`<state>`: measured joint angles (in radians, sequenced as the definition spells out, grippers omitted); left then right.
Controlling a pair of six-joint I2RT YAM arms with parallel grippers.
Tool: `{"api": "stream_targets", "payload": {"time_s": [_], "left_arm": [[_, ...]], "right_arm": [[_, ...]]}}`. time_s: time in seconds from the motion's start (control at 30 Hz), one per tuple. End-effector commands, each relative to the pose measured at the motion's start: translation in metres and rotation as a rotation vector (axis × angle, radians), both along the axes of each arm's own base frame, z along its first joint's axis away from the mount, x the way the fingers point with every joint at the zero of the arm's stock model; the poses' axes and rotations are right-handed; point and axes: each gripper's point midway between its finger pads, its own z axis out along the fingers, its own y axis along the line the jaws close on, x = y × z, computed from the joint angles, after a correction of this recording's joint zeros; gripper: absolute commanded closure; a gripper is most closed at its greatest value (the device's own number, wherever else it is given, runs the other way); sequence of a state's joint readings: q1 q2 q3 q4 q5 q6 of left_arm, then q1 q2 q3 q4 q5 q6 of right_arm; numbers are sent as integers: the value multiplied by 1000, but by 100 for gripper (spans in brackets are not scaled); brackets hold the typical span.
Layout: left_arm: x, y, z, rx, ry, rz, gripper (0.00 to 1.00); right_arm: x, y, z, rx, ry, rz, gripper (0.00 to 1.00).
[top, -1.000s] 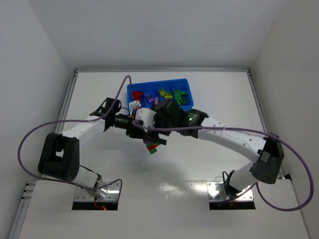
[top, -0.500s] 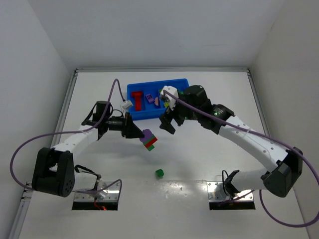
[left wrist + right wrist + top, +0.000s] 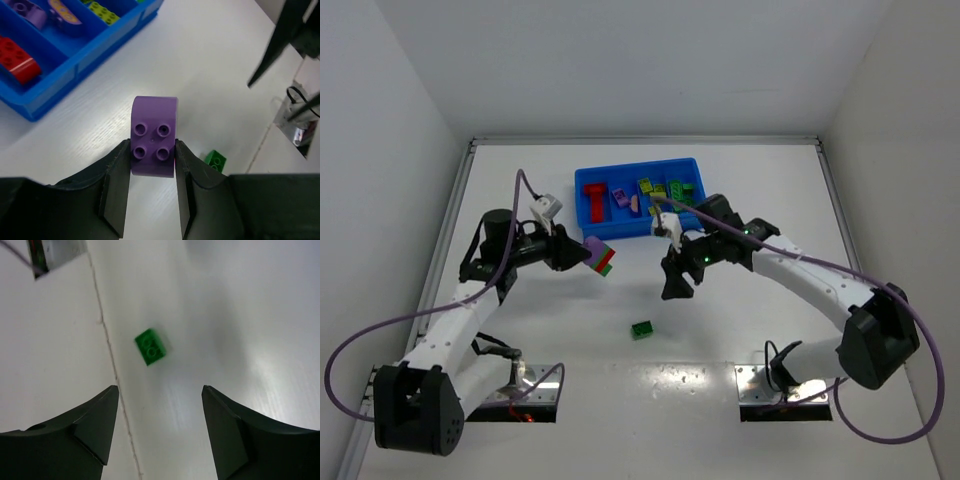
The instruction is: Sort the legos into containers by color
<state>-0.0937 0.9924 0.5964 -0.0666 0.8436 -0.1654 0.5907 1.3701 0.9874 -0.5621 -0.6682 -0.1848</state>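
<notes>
Up close, the left gripper is pinched shut on a purple lego. Its two dark fingers press the brick's opposite sides, with the four studs facing the wrist camera. From the top camera the held piece turns out to be a short stack: purple over a red layer and a green layer. It is carried above the white table, off the near-left corner of the blue tray.

The right gripper hangs with its jaws spread apart and nothing between them. It points down at the table, above and a little beyond a single dark green lego. That brick lies by itself on the table, studs showing, near a thin seam in the surface and well apart from the tray. The top camera places the same green brick between the two arms, nearer the bases than the tray.

The tray sits at the far middle of the table. Its four compartments run left to right:
- a red piece
- purple and pink pieces
- yellow-green bricks
- green bricks
</notes>
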Motion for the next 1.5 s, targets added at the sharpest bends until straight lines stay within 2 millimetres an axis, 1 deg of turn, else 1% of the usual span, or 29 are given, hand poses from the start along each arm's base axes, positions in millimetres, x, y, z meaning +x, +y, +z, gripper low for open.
{"api": "stream_targets", "payload": {"time_s": [0.0,0.03,0.07,0.1,0.13,0.2,0.23,0.27,0.3,0.33,0.37,0.4,0.47,0.5,0.53,0.57,0.6,0.63,0.67,0.73,0.83,0.87,0.97,1.13,1.23,1.33,1.4,1.43,1.47], "left_arm": [[17,18,21,52,-97,108,100],[19,22,26,51,-106,123,100],[22,25,33,43,-113,141,100],[22,25,33,43,-113,141,100],[24,29,37,38,-109,156,100],[25,31,41,38,-111,165,100],[27,34,48,32,-124,168,100],[29,38,51,33,-125,182,100],[31,40,55,27,-127,193,100],[31,40,58,27,-127,194,100],[35,48,66,24,-145,214,100],[36,51,70,18,-147,228,100],[43,64,76,12,-147,276,100],[43,66,77,0,-138,282,100],[44,69,83,-4,-156,284,100],[45,72,83,-3,-157,296,100],[47,78,88,-5,-167,309,100],[45,79,87,-11,-158,301,100],[46,81,85,-15,-149,302,100],[47,87,85,-16,-149,318,100],[47,86,81,-29,-130,296,100],[48,87,79,-30,-119,296,100],[49,88,81,-38,-122,299,100],[50,90,84,-39,-142,299,100],[52,93,82,-39,-133,308,100],[52,92,79,-43,-122,300,100],[54,96,81,-41,-133,309,100],[54,95,81,-47,-127,311,100],[54,94,79,-52,-118,303,100]], "right_arm": [[-39,1,-8,-15,-67,185,32],[-51,3,-19,-58,-82,225,32],[-56,6,-20,-60,-101,244,32],[-65,4,-26,-75,-119,283,32],[-74,11,-30,-86,-163,324,32],[-82,15,-35,-104,-210,376,32],[-90,19,-44,-126,-209,422,31],[-92,20,-45,-135,-226,438,28],[-88,22,-50,-162,-253,434,28],[-89,31,-50,-157,-280,448,26],[-87,35,-57,-178,-278,454,21],[-80,42,-57,-191,-297,428,20],[-84,57,-58,-173,-303,446,17],[-86,63,-61,-175,-302,461,17],[-89,66,-65,-176,-300,474,15],[-93,72,-66,-179,-312,488,15],[-90,73,-69,-188,-318,482,12],[-93,76,-71,-185,-321,494,11],[-91,75,-77,-199,-326,487,8],[-85,77,-79,-208,-344,473,3],[-79,79,-83,-231,-335,426,0],[-73,79,-85,-242,-330,382,0],[-68,82,-85,-246,-324,343,0],[-68,85,-100,-270,-293,334,0],[-67,87,-103,-271,-292,335,0],[-60,88,-111,-281,-268,301,0],[-48,84,-114,-293,-249,261,0],[-50,84,-119,-298,-233,270,0],[-46,82,-119,-300,-222,247,2]]}}
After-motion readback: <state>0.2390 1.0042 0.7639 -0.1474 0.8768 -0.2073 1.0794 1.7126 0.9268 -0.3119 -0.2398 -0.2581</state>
